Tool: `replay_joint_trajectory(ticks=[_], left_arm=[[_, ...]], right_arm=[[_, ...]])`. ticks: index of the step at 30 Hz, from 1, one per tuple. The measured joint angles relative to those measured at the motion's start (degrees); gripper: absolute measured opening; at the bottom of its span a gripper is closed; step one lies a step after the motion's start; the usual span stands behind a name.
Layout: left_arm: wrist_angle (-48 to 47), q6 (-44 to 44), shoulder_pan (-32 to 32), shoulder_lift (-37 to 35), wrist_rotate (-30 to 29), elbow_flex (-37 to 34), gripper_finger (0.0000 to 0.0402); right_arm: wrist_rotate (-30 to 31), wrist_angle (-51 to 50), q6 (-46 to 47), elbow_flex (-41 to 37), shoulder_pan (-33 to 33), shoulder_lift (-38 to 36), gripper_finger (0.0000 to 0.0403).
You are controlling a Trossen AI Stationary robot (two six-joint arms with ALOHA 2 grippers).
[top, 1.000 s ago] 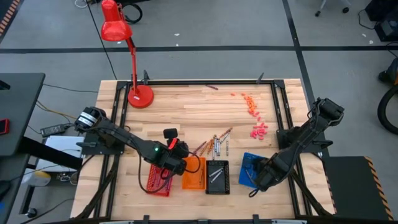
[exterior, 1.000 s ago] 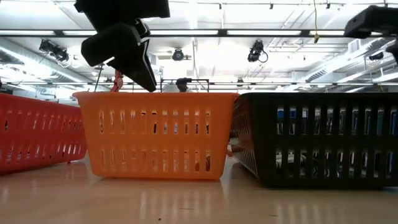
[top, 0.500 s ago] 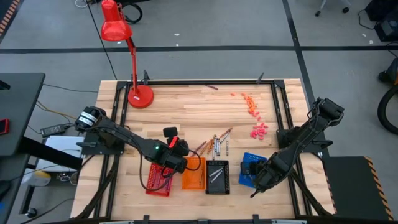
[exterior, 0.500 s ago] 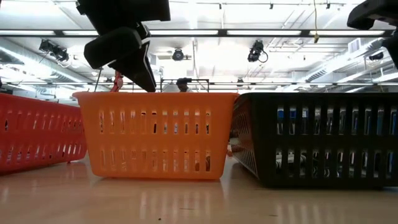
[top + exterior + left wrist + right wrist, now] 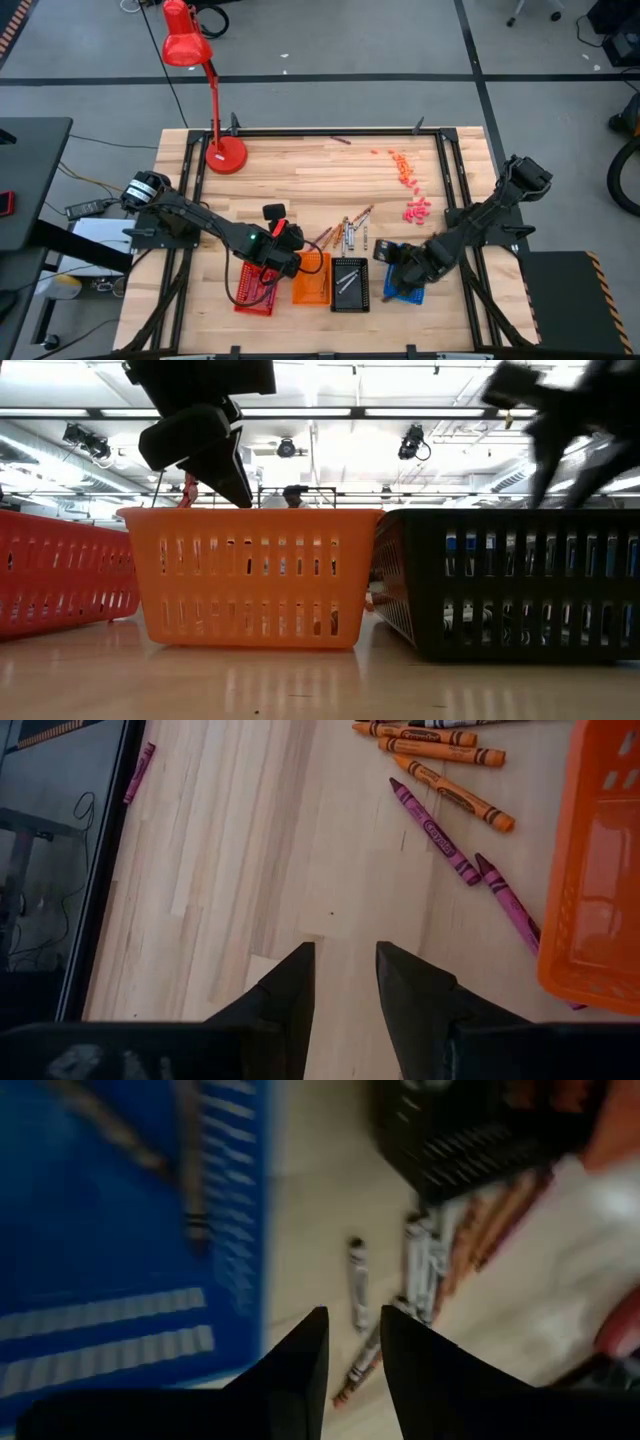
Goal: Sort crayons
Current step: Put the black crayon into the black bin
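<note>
Several loose crayons [image 5: 347, 233] lie flat on the table just beyond the orange tray [image 5: 311, 278] and the black tray [image 5: 349, 283]; they also show in the left wrist view [image 5: 440, 795] and the right wrist view [image 5: 420, 1260]. My left gripper [image 5: 287, 243] [image 5: 345, 970] hovers over bare table beside the orange tray [image 5: 600, 870], slightly open and empty. My right gripper [image 5: 386, 256] [image 5: 352, 1342] hovers at the blue tray's [image 5: 405, 278] far left corner, slightly open and empty. Crayons [image 5: 190, 1180] lie in the blue tray [image 5: 120, 1230]. A few lie in the black tray.
A red tray [image 5: 254, 290] stands left of the orange one. A red desk lamp [image 5: 224, 152] stands at the far left. Pink and orange bits [image 5: 408, 185] lie at the far right. One purple crayon [image 5: 342, 140] lies at the far edge. Bare wood lies between lamp and bits.
My right gripper has gone from over the blue tray's near right part toward the table's left and far edge, to the tray's far left corner, nearer the loose crayons. Nothing else has moved.
</note>
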Motion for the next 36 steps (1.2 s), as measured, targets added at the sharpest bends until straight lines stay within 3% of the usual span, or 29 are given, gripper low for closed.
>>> replay_joint_trajectory(ticks=[6,18,27,36], left_arm=[[0.0,0.0,0.0,0.0,0.0,0.0,0.0121],[0.0,0.0,0.0,0.0,0.0,0.0,0.0121],[0.0,0.0,0.0,0.0,0.0,0.0,0.0121],[0.0,0.2,0.0,0.0,0.0,0.0,0.0121]], right_arm=[[-3.0,4.5,-0.4,0.0,-7.2,0.0,0.0098],[-16.2,16.2,0.1,-0.3,-24.0,0.0,0.0098],[-21.8,29.4,-1.1,-8.3,-32.0,0.0,0.0098],[-33.6,36.6,1.8,-14.1,-38.5,0.1,0.0097]])
